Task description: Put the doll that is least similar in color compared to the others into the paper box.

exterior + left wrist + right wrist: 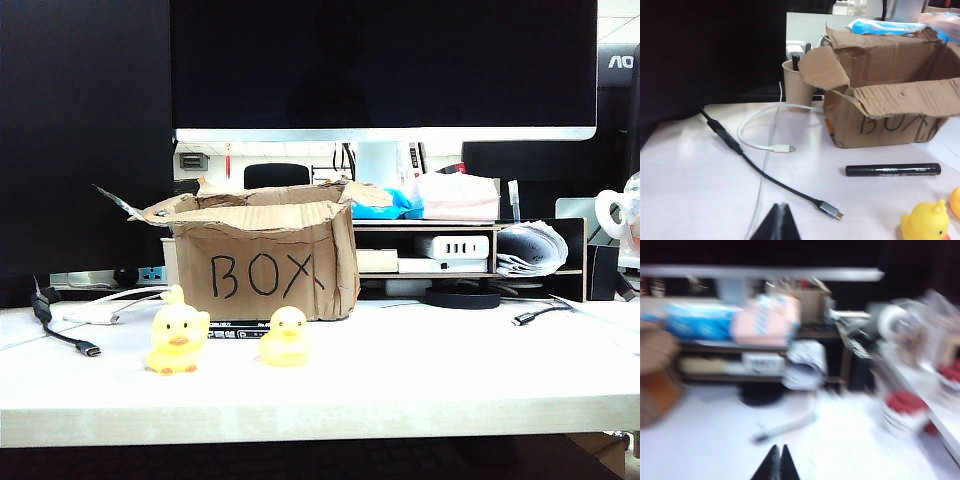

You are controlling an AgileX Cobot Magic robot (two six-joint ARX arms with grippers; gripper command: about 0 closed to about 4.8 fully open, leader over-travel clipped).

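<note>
You see no white rabbit doll beside the brown cardboard box (pixel 265 265); both pincers, left gripper (pixel 780 220) and right gripper (pixel 776 463), sit closed and empty at the near edge, so the drop looks done.

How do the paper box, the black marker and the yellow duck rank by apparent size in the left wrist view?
1. Paper box, clearly largest.
2. Black marker and yellow duck: unsure; the duck is cropped and nearer the camera.

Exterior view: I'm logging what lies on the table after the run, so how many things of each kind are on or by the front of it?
Yellow duck dolls: 2
Paper box: 1
Black marker: 1
White rabbit doll: 0 in view
Total: 4
</note>
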